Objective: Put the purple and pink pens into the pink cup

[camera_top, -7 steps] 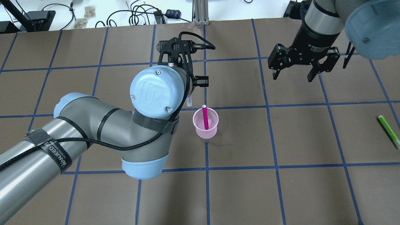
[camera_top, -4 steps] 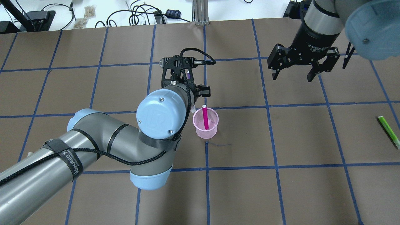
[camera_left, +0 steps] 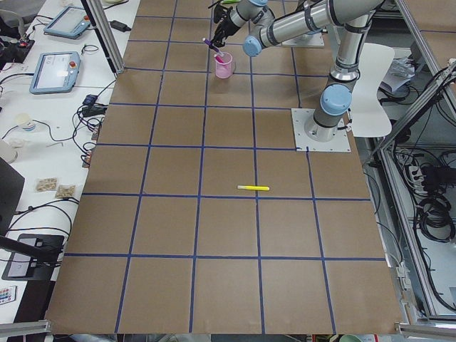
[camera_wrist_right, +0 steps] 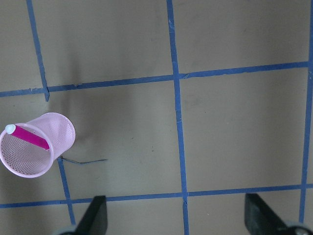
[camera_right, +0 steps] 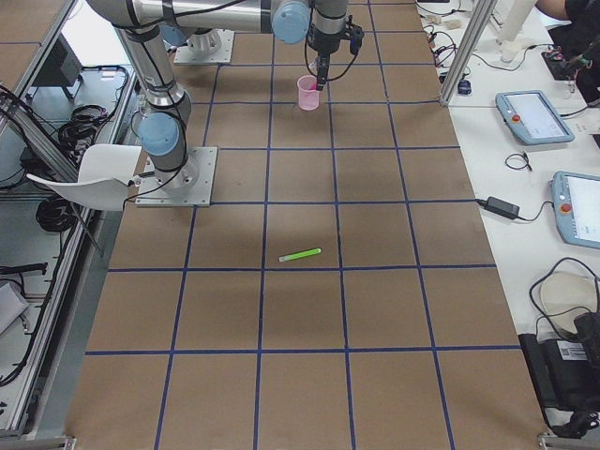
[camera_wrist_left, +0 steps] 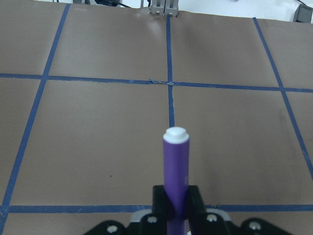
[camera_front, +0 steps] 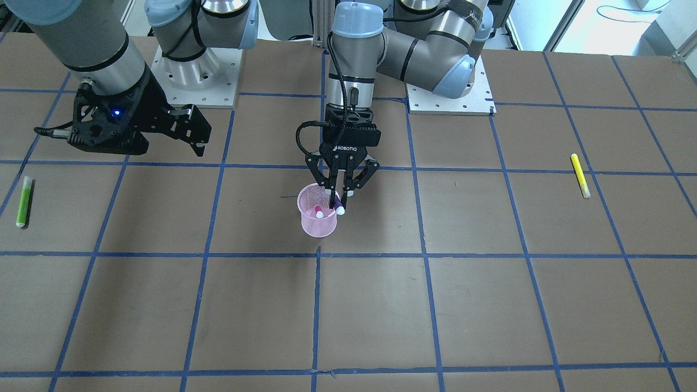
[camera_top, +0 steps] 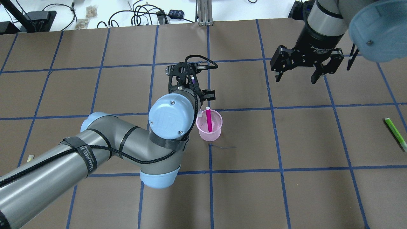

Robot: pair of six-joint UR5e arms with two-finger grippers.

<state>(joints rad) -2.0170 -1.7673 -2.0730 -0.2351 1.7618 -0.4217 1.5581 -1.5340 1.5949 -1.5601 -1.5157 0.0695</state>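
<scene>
Brown paper crossed by a blue tape grid covers the table (camera_front: 490, 305). Over its middle, the left gripper (camera_front: 338, 198) is closed narrow on the purple pen (camera_wrist_left: 176, 181), pinching the barrel between its two fingers. The pen is tilted, and its white lower end sits right at the rim of the pink cup (camera_front: 318, 226), on the cup's robot-left side. Whether that end is inside the rim or just outside it cannot be told.

The mesh cup stands upright on the table. The pink pen (camera_top: 209, 119) is in it, leaning against the wall with its white tip just over the rim.

The right gripper (camera_top: 296, 79) hangs wide and empty above the table, well apart from the cup on the robot's right. A green pen (camera_top: 395, 133) lies flat farther out on that same side of the cup. A yellow pen (camera_front: 580, 175) lies flat well apart from the cup on the robot's left.
</scene>
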